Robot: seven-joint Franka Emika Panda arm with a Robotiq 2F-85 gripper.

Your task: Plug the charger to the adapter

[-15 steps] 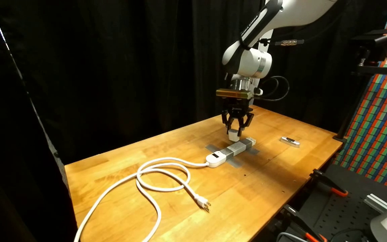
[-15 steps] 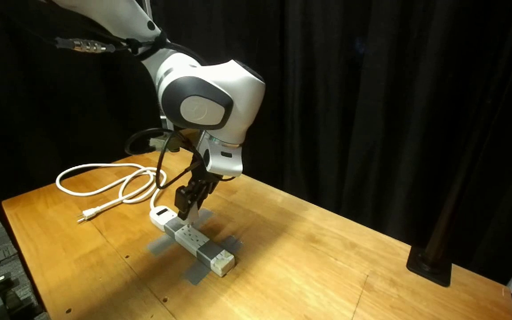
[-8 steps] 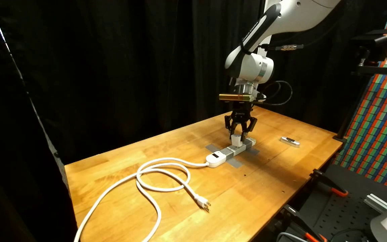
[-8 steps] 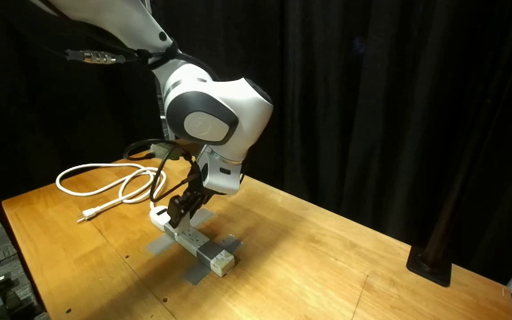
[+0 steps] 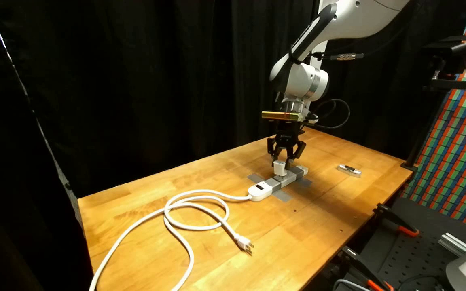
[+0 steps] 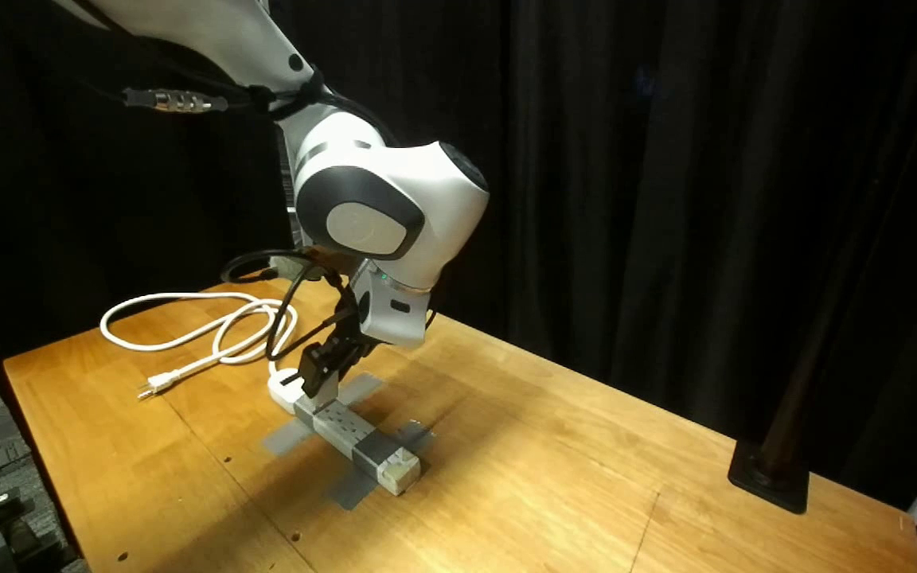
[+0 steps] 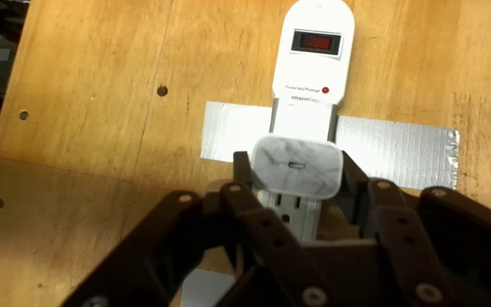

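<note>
- The claw (image 7: 296, 167) is drawn in partway, a finger (image 7: 241, 167) against each side of the charger (image 7: 297, 175), gripping it.
- The charger is above the adapter (image 6: 343, 427), near its switch (image 7: 316, 41); whether it is plugged in cannot be told.
- Duct tape (image 7: 399, 149) runs over the adapter onto the wooden table (image 7: 96, 123).
- Behind hangs a black curtain (image 6: 626, 239).

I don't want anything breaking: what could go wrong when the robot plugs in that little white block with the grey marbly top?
In the wrist view, the white, marble-topped charger block covers part of the long white-and-grey plastic strip, so the two might not line up. It could tilt or slip, since the black gripper pinches only two sides. Pushing too hard might loosen the silver tape across the strip.
</note>
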